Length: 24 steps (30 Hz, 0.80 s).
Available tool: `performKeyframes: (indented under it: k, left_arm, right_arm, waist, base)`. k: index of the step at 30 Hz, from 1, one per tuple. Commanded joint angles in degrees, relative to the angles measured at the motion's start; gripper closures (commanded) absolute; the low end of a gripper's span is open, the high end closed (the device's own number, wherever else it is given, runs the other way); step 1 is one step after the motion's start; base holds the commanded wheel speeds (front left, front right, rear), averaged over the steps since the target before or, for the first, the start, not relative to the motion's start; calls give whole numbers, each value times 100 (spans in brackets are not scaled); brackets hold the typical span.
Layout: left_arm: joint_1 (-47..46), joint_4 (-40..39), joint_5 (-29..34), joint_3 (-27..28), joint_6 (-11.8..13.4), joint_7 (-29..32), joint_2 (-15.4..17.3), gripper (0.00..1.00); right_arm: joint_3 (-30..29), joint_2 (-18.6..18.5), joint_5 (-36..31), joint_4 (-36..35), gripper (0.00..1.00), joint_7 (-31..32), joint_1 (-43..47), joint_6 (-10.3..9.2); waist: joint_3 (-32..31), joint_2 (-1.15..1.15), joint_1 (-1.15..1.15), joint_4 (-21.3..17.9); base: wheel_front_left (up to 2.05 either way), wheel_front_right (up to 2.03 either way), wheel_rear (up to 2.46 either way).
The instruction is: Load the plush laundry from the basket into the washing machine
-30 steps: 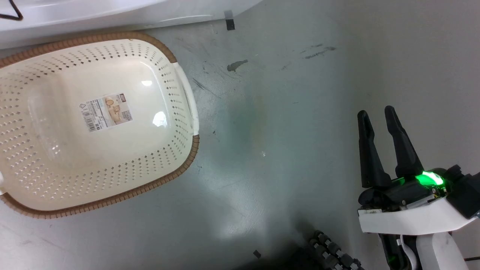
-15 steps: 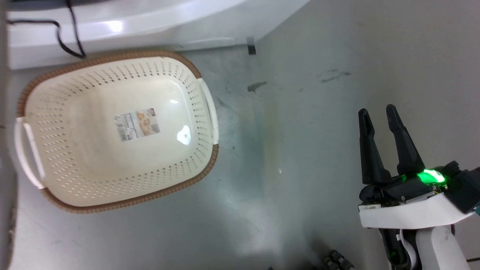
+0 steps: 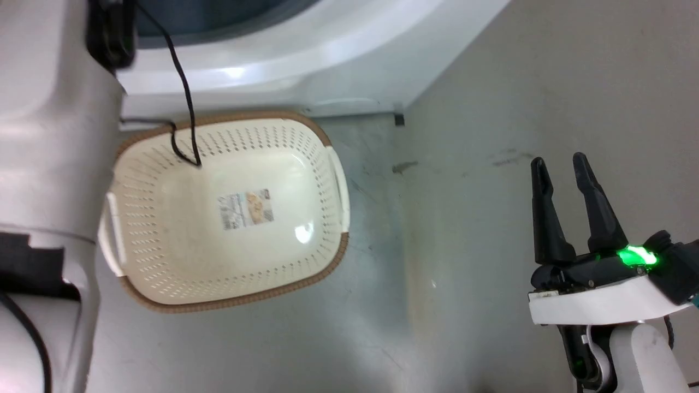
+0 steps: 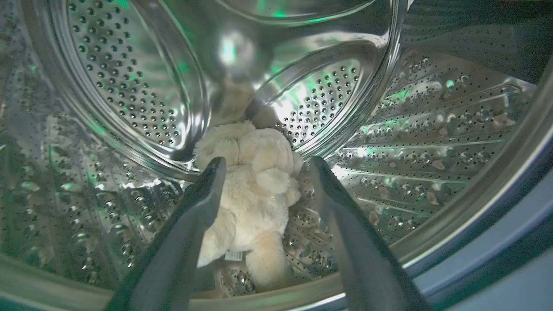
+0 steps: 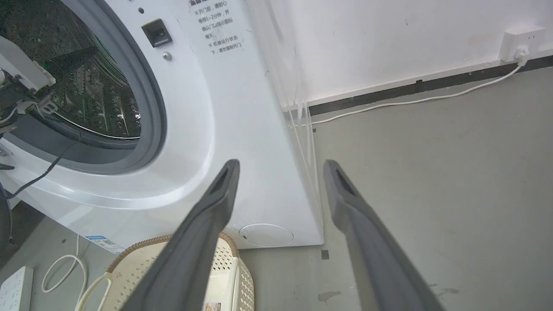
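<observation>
The cream plush bear (image 4: 252, 194) lies on the floor of the washing machine's steel drum (image 4: 129, 86), seen in the left wrist view. My left gripper (image 4: 263, 166) is open inside the drum, its fingers on either side of the bear without closing on it. The basket (image 3: 180, 256) sits on the floor before the washing machine (image 3: 306, 60) with just a label (image 3: 246, 209) on its bottom. My right gripper (image 3: 558, 168) hangs open over the bare floor at the right, holding nothing. In the right wrist view the washing machine (image 5: 224, 108) and the basket's rim (image 5: 142, 251) show.
My left arm's pale forearm (image 3: 49, 136) fills the head view's left side, with a black cable (image 3: 183, 98) hanging over the basket. A white wall, a socket (image 5: 520, 36) and a white cord (image 5: 410, 101) lie right of the washer. A power strip (image 5: 15, 288) sits at the lower left.
The head camera has tilted up, so the basket slid right and down the picture and the washer's front and my left forearm came into view. The right gripper rose a little.
</observation>
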Motion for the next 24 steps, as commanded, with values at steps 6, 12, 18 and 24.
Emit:
performKeyframes:
  k: [6,12,18,24]
  left_arm:
    - [568,-50,-110,16,-44,-136,-156,0]
    - [1098,-97,-209,-4,-74,-180,-372,0]
    - [1649,-74,-249,-155,-166,-188,-592,0]
    - [2182,-157,-201,-285,-169,-199,-623,0]
  right_arm:
    - [-99,-1,-123,131,0,-25,-14,-4]
    - [-146,-1,-154,289,0,-25,83,-4]
    - [-202,-1,-221,449,0,-25,299,-4]
    - [-255,-1,-252,601,0,-25,545,-4]
  waist:
    - [-536,0,1,317]
    - [-957,0,1,494]
    - [-1437,0,1,680]
    - [-1954,0,1,816]
  base:
    - [0,0,0]
    - [0,0,0]
    - [0,0,0]
    - [0,0,0]
